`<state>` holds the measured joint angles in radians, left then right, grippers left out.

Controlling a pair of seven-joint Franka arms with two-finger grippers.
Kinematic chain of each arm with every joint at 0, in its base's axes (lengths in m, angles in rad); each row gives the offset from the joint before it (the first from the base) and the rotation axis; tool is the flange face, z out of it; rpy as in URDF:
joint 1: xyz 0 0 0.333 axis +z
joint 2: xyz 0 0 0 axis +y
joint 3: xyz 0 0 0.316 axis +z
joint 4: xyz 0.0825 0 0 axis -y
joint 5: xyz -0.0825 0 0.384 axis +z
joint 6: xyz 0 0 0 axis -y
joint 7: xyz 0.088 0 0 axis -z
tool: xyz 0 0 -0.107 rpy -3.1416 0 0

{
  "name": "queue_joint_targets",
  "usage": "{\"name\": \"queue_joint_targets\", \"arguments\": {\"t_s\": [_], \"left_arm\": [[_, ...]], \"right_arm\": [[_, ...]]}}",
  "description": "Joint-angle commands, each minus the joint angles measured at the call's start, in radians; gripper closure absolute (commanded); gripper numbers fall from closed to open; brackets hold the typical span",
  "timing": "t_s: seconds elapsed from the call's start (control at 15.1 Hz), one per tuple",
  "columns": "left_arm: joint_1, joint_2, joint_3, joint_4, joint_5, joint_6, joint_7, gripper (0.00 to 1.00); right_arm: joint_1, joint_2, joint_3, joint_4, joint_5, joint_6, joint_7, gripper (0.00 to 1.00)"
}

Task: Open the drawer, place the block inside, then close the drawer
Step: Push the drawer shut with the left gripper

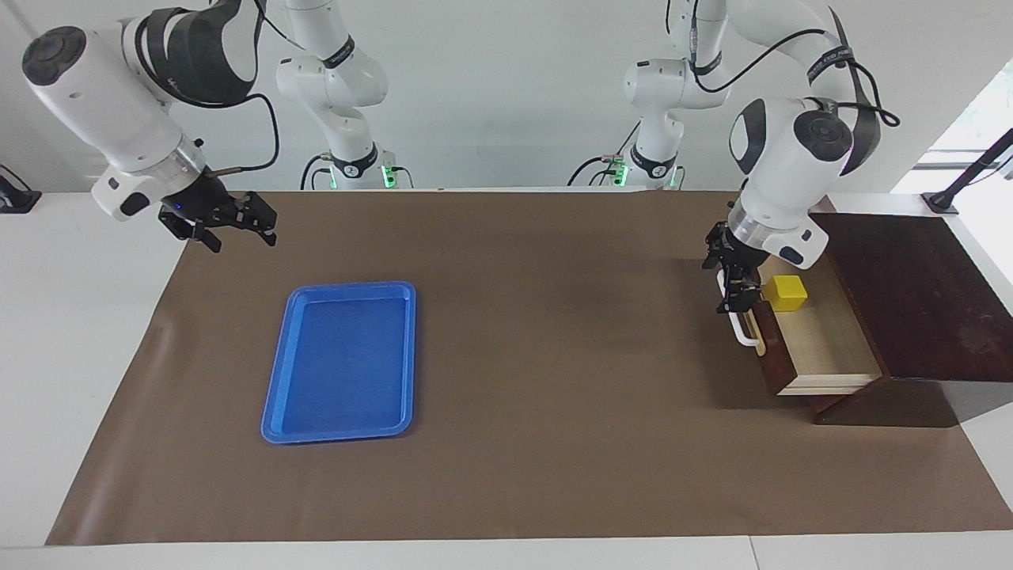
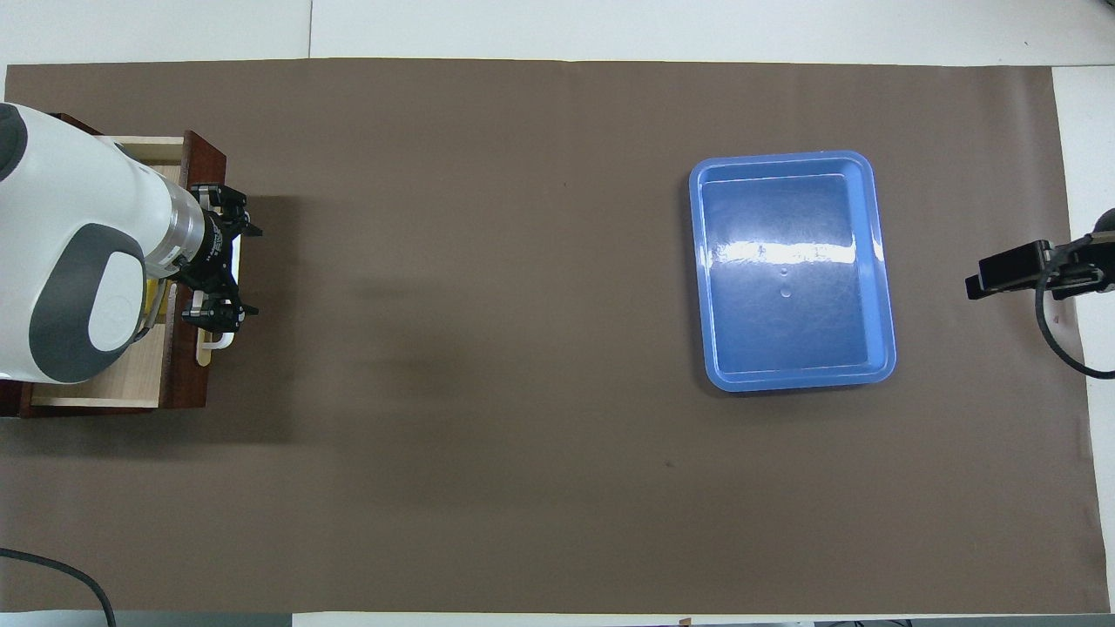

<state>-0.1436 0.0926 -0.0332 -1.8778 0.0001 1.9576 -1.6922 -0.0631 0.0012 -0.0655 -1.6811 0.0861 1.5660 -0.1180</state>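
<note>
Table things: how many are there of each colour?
Yellow: 1, the block
Blue: 1, the tray
Dark brown: 1, the drawer in its cabinet
Total: 3

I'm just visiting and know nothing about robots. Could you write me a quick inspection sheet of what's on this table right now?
Surface: brown mat over a white table.
Drawer: pulled open from its dark wooden cabinet.
Block: yellow cube lying inside the drawer, nothing holding it.
Clutter: blue tray, nothing in it, toward the right arm's end of the table.
Left gripper: open, at the drawer's white handle; whether it touches cannot be told.
Right gripper: open, raised over the mat's edge, drawing back from the tray.
Cables: black cables along the arms.
Surroundings: white wall, black stand near the cabinet.
</note>
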Motion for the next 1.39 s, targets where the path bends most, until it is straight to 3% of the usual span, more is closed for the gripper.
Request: {"name": "queue_joint_targets", "arguments": {"t_s": [0.0,0.13,0.53,0.73,0.99,1.33], "left_arm": [[0.054,-0.020,0.010,-0.040,0.018,0.032,0.034,0.00],[0.084,-0.025,0.012,-0.067,0.041,0.049,0.054,0.00],[0.156,-0.024,0.012,-0.061,0.070,0.053,0.134,0.00],[0.214,-0.022,0.012,-0.057,0.070,0.063,0.196,0.00],[0.280,-0.020,0.012,-0.057,0.070,0.079,0.281,0.00],[0.318,-0.017,0.012,-0.052,0.070,0.090,0.350,0.00]], "right_arm": [[0.009,-0.029,0.001,0.031,-0.080,-0.060,0.043,0.00],[0.014,-0.049,0.006,0.032,-0.149,-0.069,0.043,0.00],[0.014,-0.090,0.012,-0.015,-0.149,-0.081,0.130,0.00],[0.014,-0.081,0.010,-0.002,-0.155,-0.050,0.135,0.00],[0.012,-0.055,0.012,0.058,-0.137,-0.095,0.127,0.00],[0.002,-0.061,0.013,0.047,-0.134,-0.095,0.127,0.00]]}}
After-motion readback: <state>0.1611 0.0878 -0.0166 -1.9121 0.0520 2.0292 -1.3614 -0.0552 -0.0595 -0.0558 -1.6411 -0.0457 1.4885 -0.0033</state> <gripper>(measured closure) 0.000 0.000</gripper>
